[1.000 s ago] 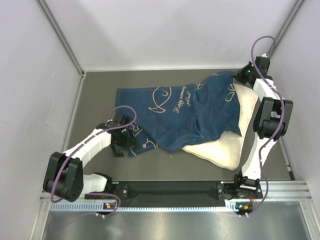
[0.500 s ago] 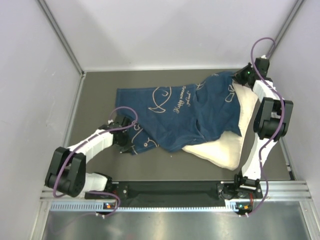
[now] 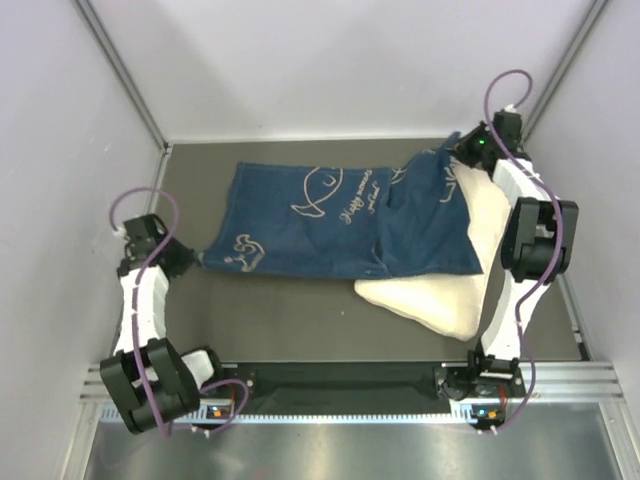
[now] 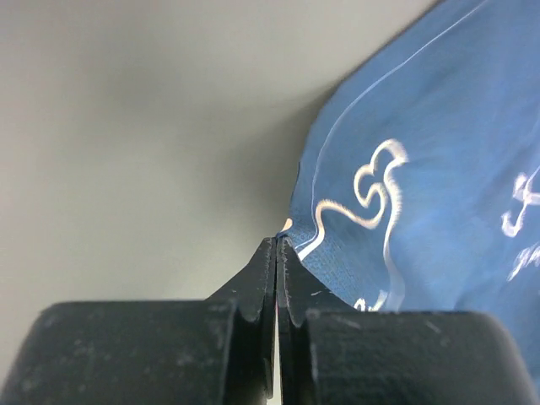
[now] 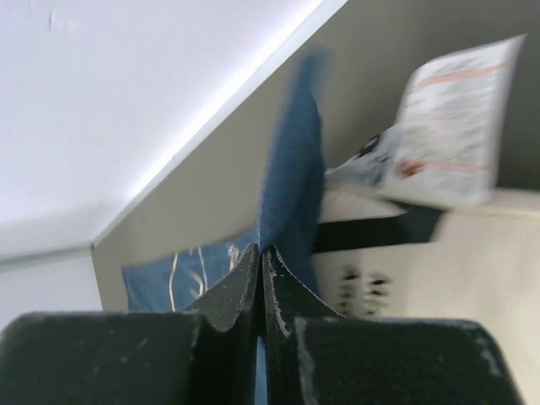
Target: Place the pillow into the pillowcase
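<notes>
Across the table [image 3: 300, 320]: pillowcase [image 3: 300, 215] lies taut, long side running left to right.
Pillow [image 3: 440, 300]: at the right end, partly under it, nearer the right gripper [image 5: 260, 251].
Right gripper: pinching the far right edge.
Left gripper [image 4: 277, 243]: pinching the left corner.

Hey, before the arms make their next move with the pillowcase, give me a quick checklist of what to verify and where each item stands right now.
1. Grip of the left fingers on the left corner of the pillowcase: ok, shut on it.
2. Grip of the right fingers on the pillowcase's far right edge: ok, shut on it.
3. Pillowcase spread out between the two grips: ok, with some folds on the right.
4. The pillow fully inside: not ok; its near part lies bare on the table.
5. Pillow's far part inside the case, not just under it: cannot tell.
</notes>
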Controlling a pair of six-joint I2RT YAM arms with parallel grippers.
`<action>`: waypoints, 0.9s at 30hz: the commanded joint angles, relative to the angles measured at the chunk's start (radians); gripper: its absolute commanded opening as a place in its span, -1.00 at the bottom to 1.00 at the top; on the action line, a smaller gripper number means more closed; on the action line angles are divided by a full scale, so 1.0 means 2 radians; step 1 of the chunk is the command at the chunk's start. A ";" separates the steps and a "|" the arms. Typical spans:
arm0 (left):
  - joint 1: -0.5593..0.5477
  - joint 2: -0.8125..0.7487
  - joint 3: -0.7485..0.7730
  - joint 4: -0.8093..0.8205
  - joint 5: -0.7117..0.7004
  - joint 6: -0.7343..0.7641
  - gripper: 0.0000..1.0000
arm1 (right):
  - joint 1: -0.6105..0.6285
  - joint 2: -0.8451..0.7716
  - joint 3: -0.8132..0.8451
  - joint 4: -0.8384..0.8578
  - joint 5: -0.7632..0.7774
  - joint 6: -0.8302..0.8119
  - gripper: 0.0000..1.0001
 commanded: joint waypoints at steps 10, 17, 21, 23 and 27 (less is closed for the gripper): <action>0.243 0.122 0.101 0.003 0.109 0.062 -1.00 | 0.212 -0.078 -0.081 0.005 0.086 -0.007 -1.00; 0.213 0.126 0.132 -0.021 0.097 0.100 -0.82 | 0.195 -0.140 -0.153 0.025 0.101 -0.007 -1.00; 0.201 0.124 0.141 -0.029 0.105 0.107 -0.29 | 0.153 -0.115 -0.111 -0.006 0.102 -0.030 -1.00; 0.195 0.120 0.140 -0.032 0.098 0.112 -0.18 | 0.132 -0.099 -0.069 -0.020 0.104 -0.041 -0.99; 0.168 0.114 0.144 -0.047 0.057 0.120 0.06 | 0.112 -0.045 0.016 -0.092 0.071 -0.082 0.44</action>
